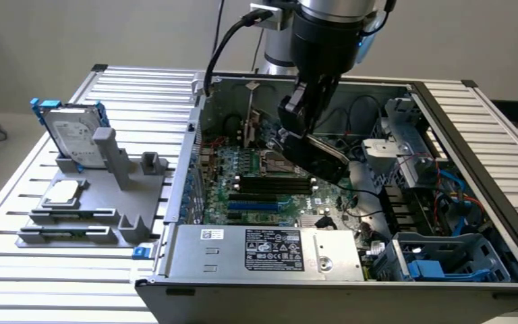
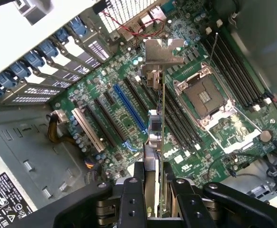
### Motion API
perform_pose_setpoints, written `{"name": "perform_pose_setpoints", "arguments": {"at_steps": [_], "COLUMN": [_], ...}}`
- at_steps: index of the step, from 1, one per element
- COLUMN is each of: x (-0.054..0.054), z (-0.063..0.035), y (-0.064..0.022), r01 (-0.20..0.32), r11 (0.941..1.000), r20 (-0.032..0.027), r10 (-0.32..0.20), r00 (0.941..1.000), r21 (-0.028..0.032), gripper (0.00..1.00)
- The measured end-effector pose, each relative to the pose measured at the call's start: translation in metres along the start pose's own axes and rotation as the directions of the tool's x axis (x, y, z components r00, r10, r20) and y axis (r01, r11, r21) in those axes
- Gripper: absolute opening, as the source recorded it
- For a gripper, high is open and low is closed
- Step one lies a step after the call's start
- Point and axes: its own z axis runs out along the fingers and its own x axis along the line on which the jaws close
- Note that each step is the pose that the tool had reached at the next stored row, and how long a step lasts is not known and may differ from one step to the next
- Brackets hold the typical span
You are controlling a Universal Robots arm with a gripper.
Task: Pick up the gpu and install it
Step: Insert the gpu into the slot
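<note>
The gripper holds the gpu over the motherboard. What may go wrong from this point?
1. The gpu in the gripper hangs edge-down among several long slots. It may come down beside one, such as the blue slot, and press on the board.
2. Its silver bracket may catch on the rear slot covers.
3. The open processor socket lies close, so a sideways slip might scrape it.
</note>
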Motion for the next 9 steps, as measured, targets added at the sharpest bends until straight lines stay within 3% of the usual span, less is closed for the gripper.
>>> {"name": "perform_pose_setpoints", "arguments": {"at_steps": [5,9], "x": [0.0,0.0], "z": [0.0,0.0001], "y": [0.0,0.0], "r01": [0.047,0.098], "r11": [0.9989,0.9952], "r20": [0.0197,0.0277], "r10": [-0.046,-0.098], "r00": [0.9987,0.9948], "r21": [-0.0059,-0.0071], "gripper": [0.26,0.26]}}
